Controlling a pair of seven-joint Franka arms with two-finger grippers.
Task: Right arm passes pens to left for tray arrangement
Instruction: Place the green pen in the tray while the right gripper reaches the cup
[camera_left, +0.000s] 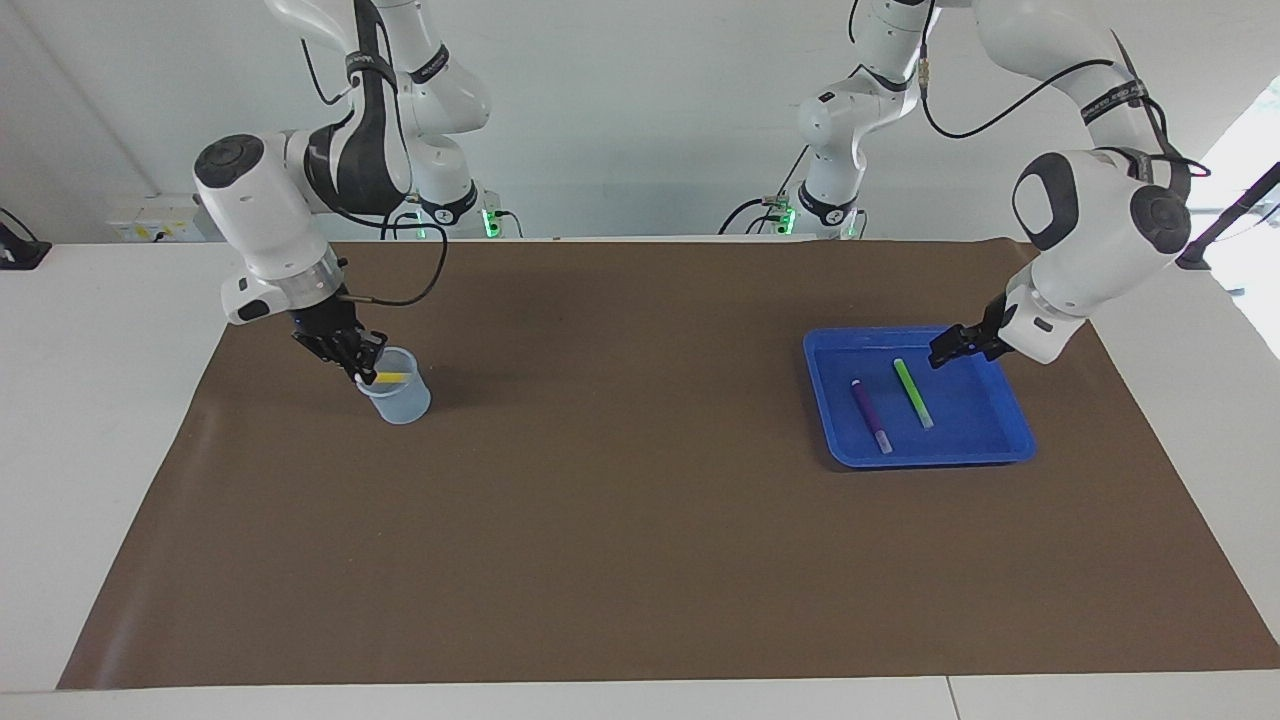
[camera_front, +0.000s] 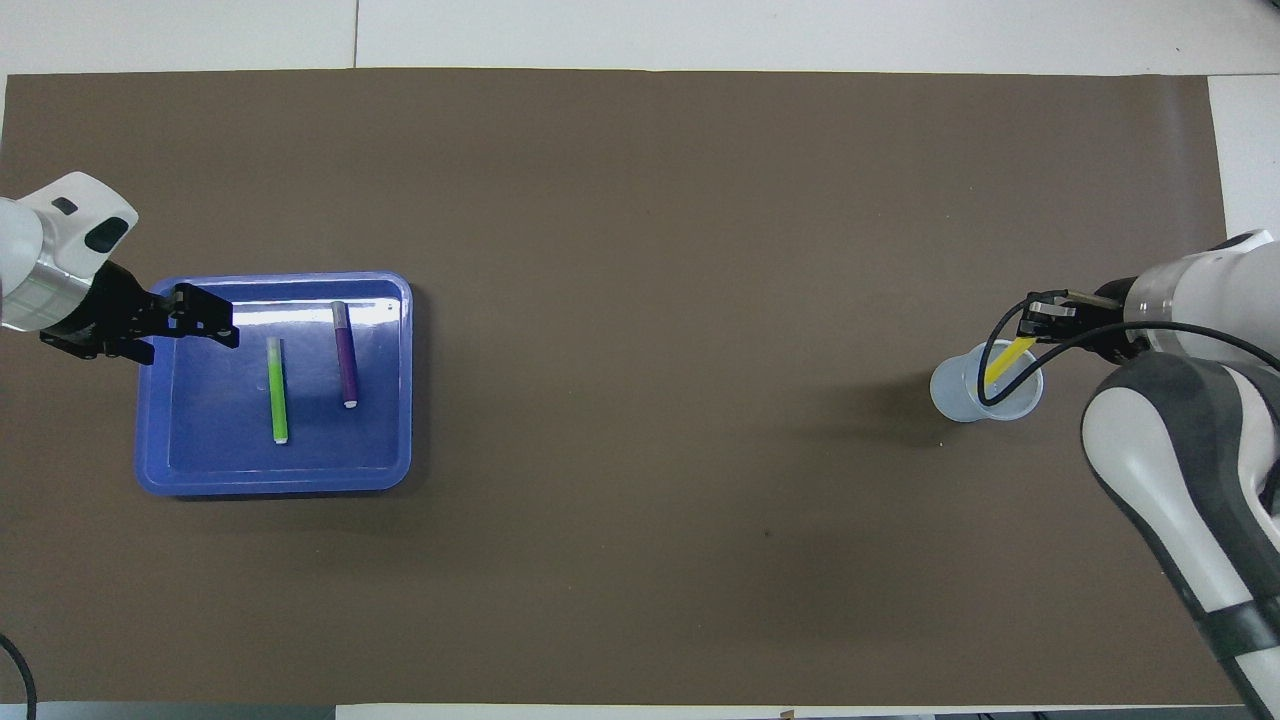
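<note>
— Where are the pens?
— The green pen (camera_left: 912, 393) and purple pen (camera_left: 870, 415) lie side by side, apart, in the blue tray (camera_left: 1010, 440) at the left arm's end of the brown mat (camera_left: 640, 520). The yellow pen (camera_left: 385, 377) is pinched by the right gripper (camera_left: 366, 370) over the translucent cup (camera_left: 402, 400).
— The left gripper (camera_left: 942, 351)?
— Spread, holding nothing, over the tray's rim.

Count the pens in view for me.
3. Purple pen and green pen lie in the tray; yellow pen is gripped by the right end effector over the cup.
</note>
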